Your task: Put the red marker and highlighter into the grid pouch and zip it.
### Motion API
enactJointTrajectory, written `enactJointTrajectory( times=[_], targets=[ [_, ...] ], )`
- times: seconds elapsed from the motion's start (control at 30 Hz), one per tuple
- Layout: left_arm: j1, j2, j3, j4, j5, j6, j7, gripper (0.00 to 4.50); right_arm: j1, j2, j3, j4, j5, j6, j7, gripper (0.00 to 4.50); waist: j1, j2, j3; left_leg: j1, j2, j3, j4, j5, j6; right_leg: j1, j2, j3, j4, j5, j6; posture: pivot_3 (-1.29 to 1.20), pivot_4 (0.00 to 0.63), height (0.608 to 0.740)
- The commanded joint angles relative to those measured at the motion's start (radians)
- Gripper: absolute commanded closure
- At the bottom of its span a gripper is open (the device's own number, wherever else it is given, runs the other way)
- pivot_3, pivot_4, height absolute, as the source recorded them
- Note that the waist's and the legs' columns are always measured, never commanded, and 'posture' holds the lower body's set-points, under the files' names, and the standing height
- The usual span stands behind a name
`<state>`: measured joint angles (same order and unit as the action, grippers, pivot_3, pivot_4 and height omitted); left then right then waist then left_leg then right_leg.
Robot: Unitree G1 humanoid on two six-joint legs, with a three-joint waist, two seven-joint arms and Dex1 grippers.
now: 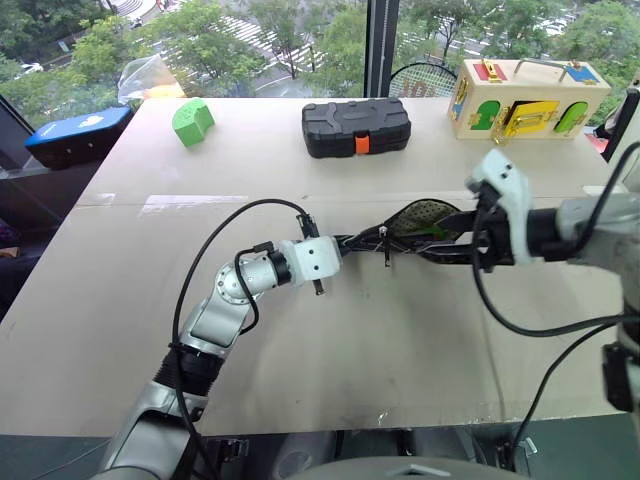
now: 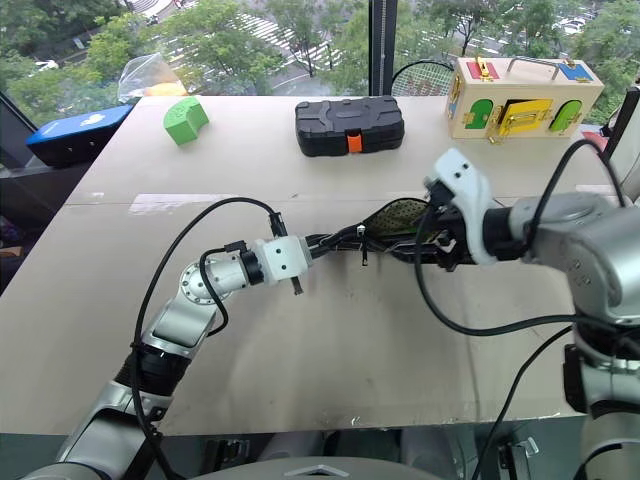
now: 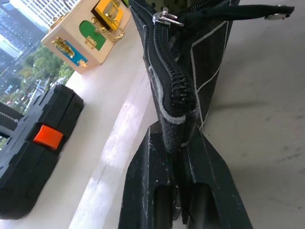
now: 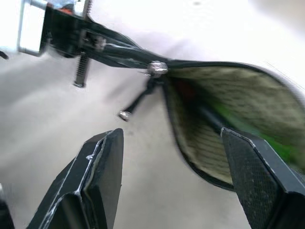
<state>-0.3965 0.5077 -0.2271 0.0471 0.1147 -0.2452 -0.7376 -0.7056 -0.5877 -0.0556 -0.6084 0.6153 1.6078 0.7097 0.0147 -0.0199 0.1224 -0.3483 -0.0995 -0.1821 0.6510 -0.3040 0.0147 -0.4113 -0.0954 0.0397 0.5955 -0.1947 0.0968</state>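
The grid pouch (image 1: 420, 214) lies mid-table with its mouth gaping and its pale lining showing. My left gripper (image 1: 345, 243) is shut on the pouch's closed end (image 3: 209, 52), pinching the fabric by the zipper. The zipper slider (image 4: 156, 68) sits near that end, its pull hanging down. Inside the pouch I see the lime-green highlighter (image 4: 252, 126) and a dark slim barrel with a red end, the red marker (image 4: 209, 117), both blurred. My right gripper (image 4: 174, 138) stands open just before the pouch's mouth, at its right end, with nothing between its fingers.
A black hard case with an orange latch (image 1: 356, 127) sits at the back centre. A green block (image 1: 192, 120) is at the back left and a wooden latch box (image 1: 525, 98) at the back right. A blue object (image 1: 78, 135) lies off the table's left edge.
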Motion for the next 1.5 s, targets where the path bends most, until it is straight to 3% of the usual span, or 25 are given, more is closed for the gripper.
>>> enactJointTrajectory(
  times=[0.03,0.23,0.43,0.6,0.7,0.77,0.87,1.07,1.4,1.5],
  targets=[
    [-0.023,-0.002,0.006,-0.01,-0.005,-0.006,0.002,4.5,0.017,0.071,-0.002,-0.035,0.07,0.007,-0.179,1.22,0.0,0.0,0.0,0.0,0.0,0.0,0.0,0.0,0.0,0.0,0.0,0.0,0.0,0.0,0.0,0.0,0.15,0.74],
    [-0.02,-0.008,-0.004,-0.026,-0.007,-0.003,-0.003,4.5,0.072,0.338,-0.004,0.008,0.101,0.007,-0.513,1.22,-0.002,0.0,0.0,0.0,0.0,-0.001,0.0,0.0,0.0,-0.001,0.0,0.0,0.001,0.0,0.0,0.0,0.15,0.74],
    [-0.012,-0.008,-0.009,-0.041,-0.004,-0.002,-0.005,4.5,0.054,0.386,-0.026,0.057,0.188,0.007,-0.664,1.22,-0.003,0.0,0.0,0.001,-0.002,0.0,0.0,0.0,0.0,-0.001,0.0,-0.001,0.002,0.0,0.0,0.0,0.15,0.74],
    [-0.013,-0.005,0.001,-0.038,-0.003,0.017,0.004,4.5,0.028,0.208,-0.042,0.018,0.34,0.007,-0.665,1.22,0.001,0.001,0.0,0.001,-0.001,0.001,0.0,0.0,0.0,-0.002,-0.001,-0.002,0.005,0.0,0.0,0.0,0.15,0.74],
    [-0.008,-0.002,0.004,-0.042,-0.006,0.024,0.006,4.5,0.04,0.057,-0.102,-0.015,0.568,0.007,-0.623,1.22,-0.001,0.001,0.0,0.002,-0.002,0.001,0.0,0.0,0.0,-0.002,-0.002,-0.004,0.004,0.0,0.0,0.0,0.15,0.74],
    [-0.008,-0.003,0.005,-0.043,-0.008,0.026,0.007,4.5,0.055,0.013,-0.152,-0.014,0.734,0.007,-0.625,1.22,-0.002,0.0,0.0,0.002,-0.001,0.001,0.0,0.0,0.0,-0.001,-0.002,-0.004,0.004,0.0,0.0,0.0,0.15,0.74],
    [-0.011,-0.006,0.005,-0.042,-0.009,0.028,0.008,4.5,0.101,-0.02,-0.136,-0.007,0.858,-0.021,-0.698,1.22,-0.006,0.0,0.0,0.002,0.0,0.001,-0.001,0.0,0.0,-0.001,-0.002,-0.004,0.003,0.0,0.0,0.0,0.15,0.74],
    [-0.012,-0.008,0.003,-0.045,-0.014,0.025,0.002,4.5,0.161,-0.034,0.023,0.068,1.029,-0.203,-1.004,1.22,-0.002,0.0,0.0,0.002,0.0,0.002,0.0,0.0,0.0,-0.001,-0.004,-0.004,0.005,0.0,0.0,0.0,0.15,0.74],
    [0.002,-0.013,-0.012,-0.071,-0.01,0.022,-0.005,4.5,0.104,-0.027,0.16,0.189,1.109,-0.409,-1.24,1.22,-0.002,0.0,0.0,0.002,0.0,0.001,0.0,0.0,0.0,-0.001,-0.003,-0.004,0.004,0.0,0.0,0.0,0.15,0.74],
    [0.006,-0.019,-0.019,-0.08,-0.006,0.025,-0.003,4.5,0.082,-0.003,0.183,0.221,1.081,-0.438,-1.259,2.11,-0.001,0.0,0.0,0.002,0.0,0.001,0.0,0.0,0.0,0.0,-0.003,-0.004,0.004,0.0,0.0,0.0,0.15,0.74]
  ],
)
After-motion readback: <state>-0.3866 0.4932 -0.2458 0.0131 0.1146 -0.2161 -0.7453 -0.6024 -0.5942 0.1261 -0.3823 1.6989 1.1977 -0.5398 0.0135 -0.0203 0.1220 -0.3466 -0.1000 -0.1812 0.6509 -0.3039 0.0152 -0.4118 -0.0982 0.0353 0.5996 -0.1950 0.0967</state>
